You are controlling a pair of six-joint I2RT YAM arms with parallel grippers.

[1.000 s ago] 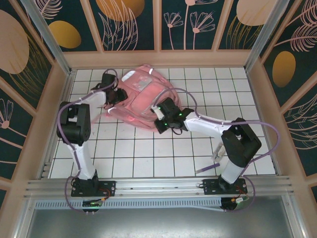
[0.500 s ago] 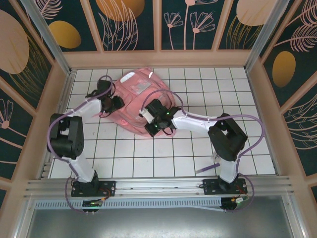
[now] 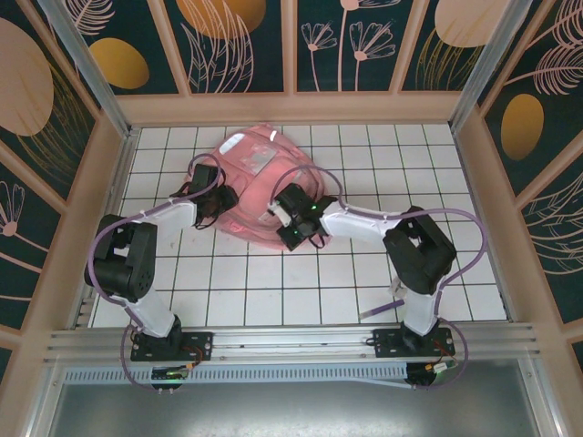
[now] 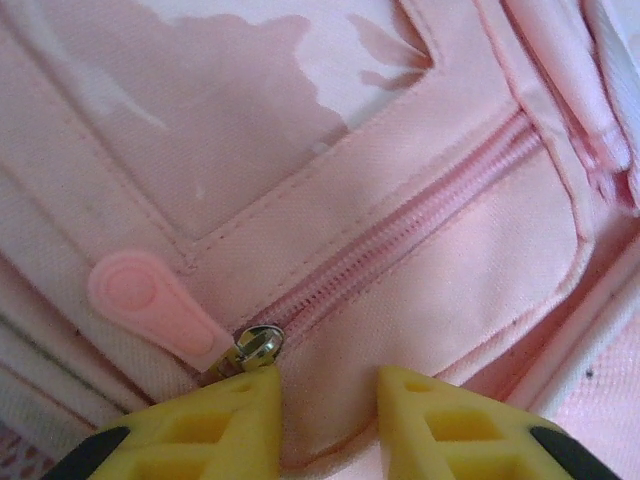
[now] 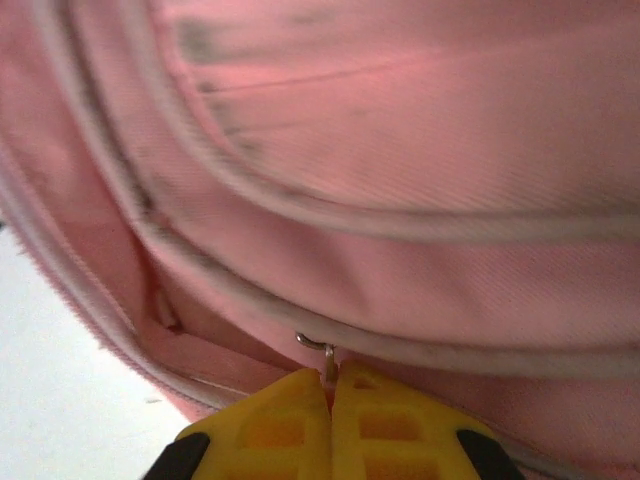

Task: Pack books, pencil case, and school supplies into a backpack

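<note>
Left pincer (image 3: 219, 193): a second ago up at the far left shoulder of the backpack (image 3: 260, 168). Now it sits lower and further in, against the pack's left flank, nudged slightly right over the last half second. The left elbow drops toward the near edge and swings out left.

Right pincer (image 3: 287, 232): slides left along the pack's near rim, then eases back a touch right and up. The right elbow folds in toward the middle of the counter (image 3: 273, 282), its cable now looping wide on the right.

Backpack: dragged a little left off its first spot, now bunched narrower and humped between the two arms.
</note>
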